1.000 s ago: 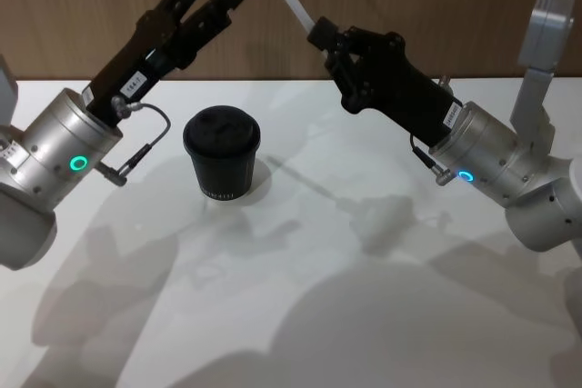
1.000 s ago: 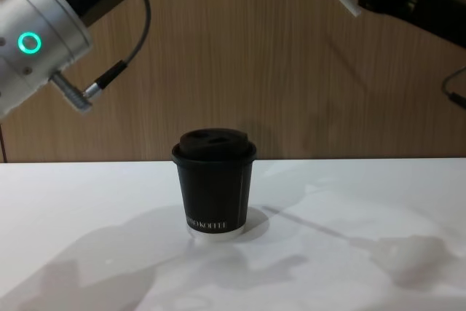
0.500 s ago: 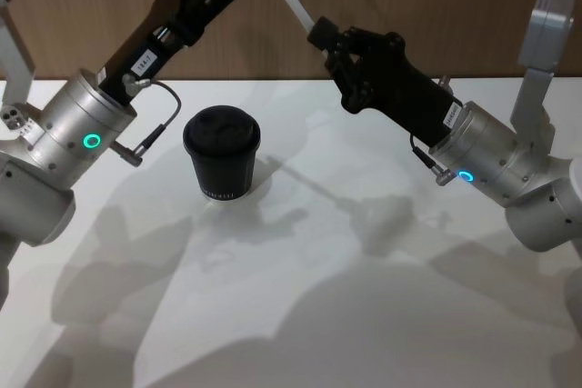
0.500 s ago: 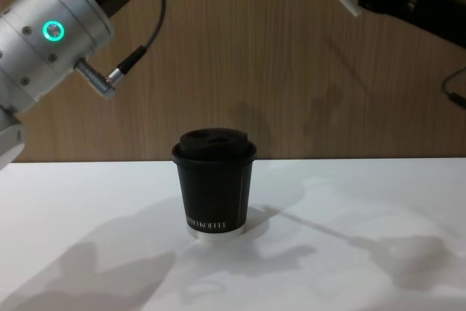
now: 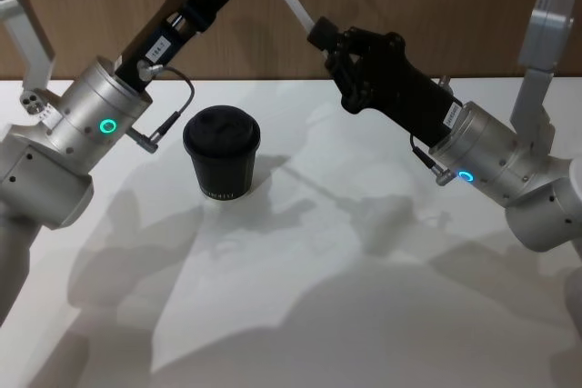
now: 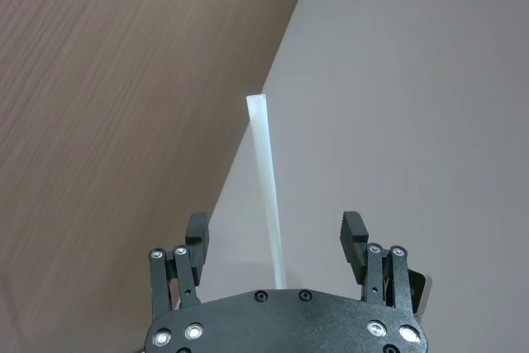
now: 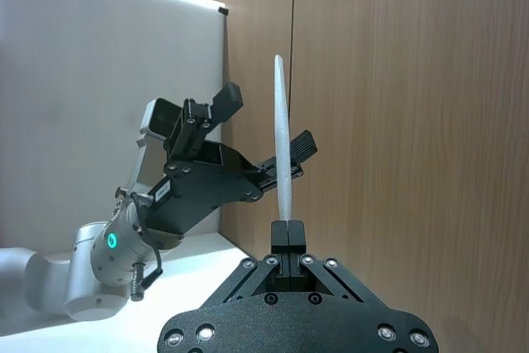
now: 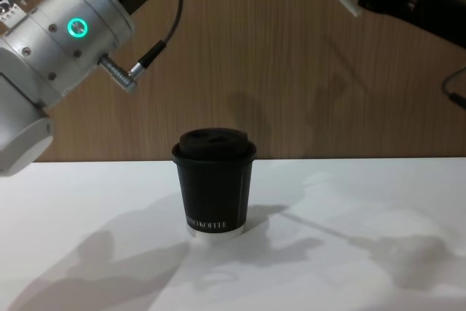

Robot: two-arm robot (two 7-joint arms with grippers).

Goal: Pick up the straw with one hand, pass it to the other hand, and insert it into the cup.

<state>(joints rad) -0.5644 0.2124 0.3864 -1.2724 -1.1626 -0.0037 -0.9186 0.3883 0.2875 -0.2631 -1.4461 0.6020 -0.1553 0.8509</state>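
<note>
- The straw (image 7: pixel 283 146) is up in the air, pinched at its lower end by the right gripper (image 7: pixel 288 233), whose two fingers are pressed together on it with no gap showing.
- From that grip the straw sticks straight out past the right gripper's fingertips with most of its length free. In the head view it slants up and toward the robot's left.
- The left gripper (image 6: pixel 275 225) is raised to meet it, its fingers (image 6: pixel 354 236) spread wide, one on each side of the straw's free part.
- In the left wrist view the straw runs down the middle of that gap, apart from both fingers. Its open end reaches well beyond the fingertips.
- The right wrist view shows this from the opposite side: the left gripper's spread fingers straddle the straw about halfway along its free length.
- The two grippers point toward each other with their tips near, both held high in front of the wooden wall (image 8: pixel 291 71).
- The cup (image 5: pixel 222 154) stands upright on the white table (image 5: pixel 364 297), well below both grippers, with its black lid on.
- In the head view the cup lies near the left arm's silver wrist (image 5: pixel 95 124) with the green ring. In the chest view it stands lower than that wrist, and it is well apart from the straw.
- The right gripper is above the cup and off to its right, farther from it than the left arm's wrist is.
</note>
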